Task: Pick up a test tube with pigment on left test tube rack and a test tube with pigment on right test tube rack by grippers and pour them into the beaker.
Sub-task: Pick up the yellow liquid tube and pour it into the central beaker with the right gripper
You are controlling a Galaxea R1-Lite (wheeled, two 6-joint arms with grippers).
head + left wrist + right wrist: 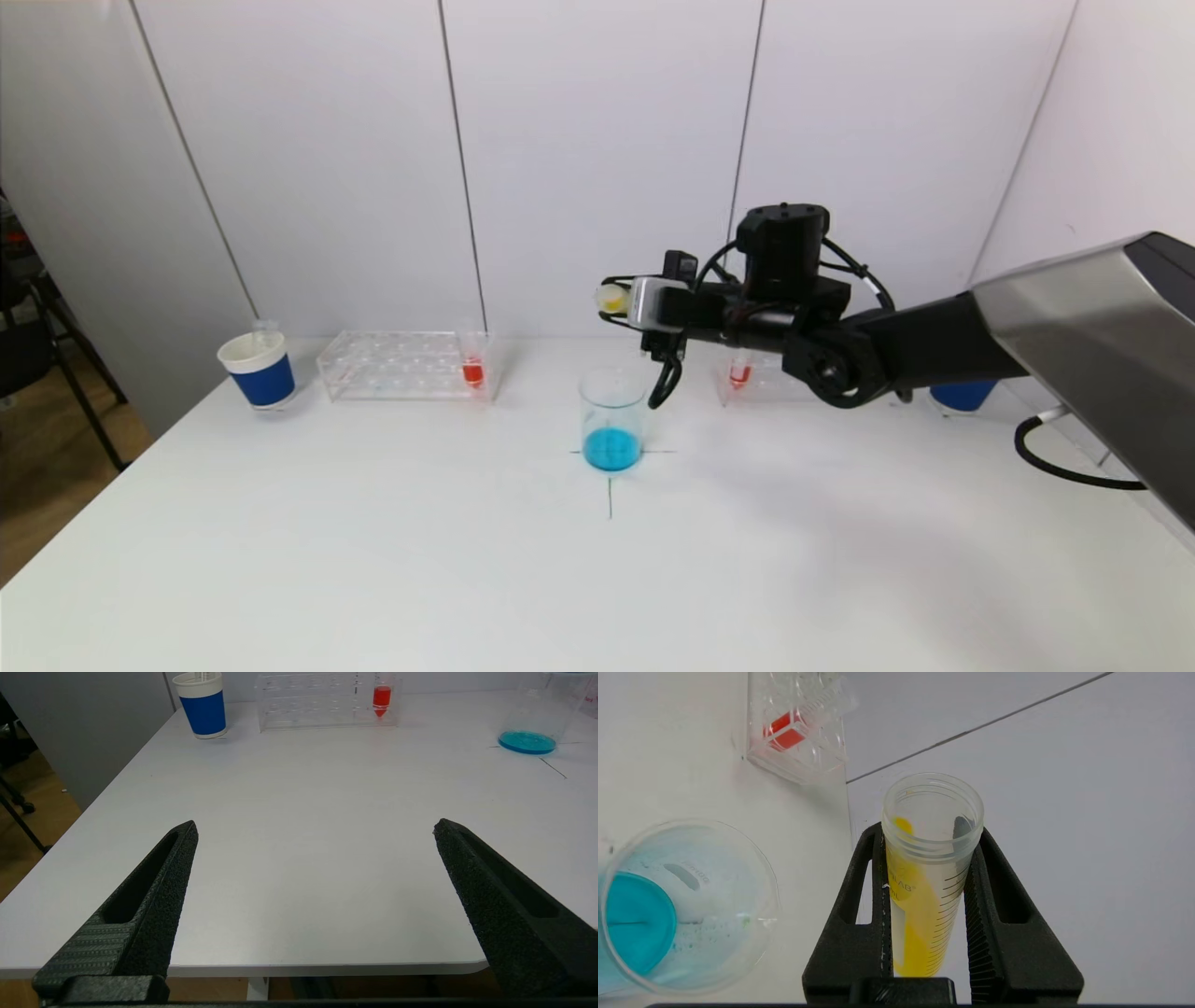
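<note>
My right gripper (pixel 618 300) is shut on a test tube with yellow pigment (pixel 611 298), held about level over the glass beaker (pixel 612 397), which holds blue liquid. In the right wrist view the tube (pixel 924 891) sits between the fingers of my right gripper (pixel 931 831), its open mouth toward the camera, with the beaker (pixel 742 882) off to one side. The left rack (pixel 392 366) holds a red tube (pixel 473 371). The right rack (pixel 775 383) holds a red tube (pixel 739 373). My left gripper (pixel 315 823) is open and empty over the table's near edge.
A blue-and-white paper cup (pixel 260 369) stands left of the left rack. Another blue cup (pixel 962 395) shows behind my right arm. A black cross mark (pixel 610 485) lies under the beaker. A cable (pixel 1064 467) lies at the right edge.
</note>
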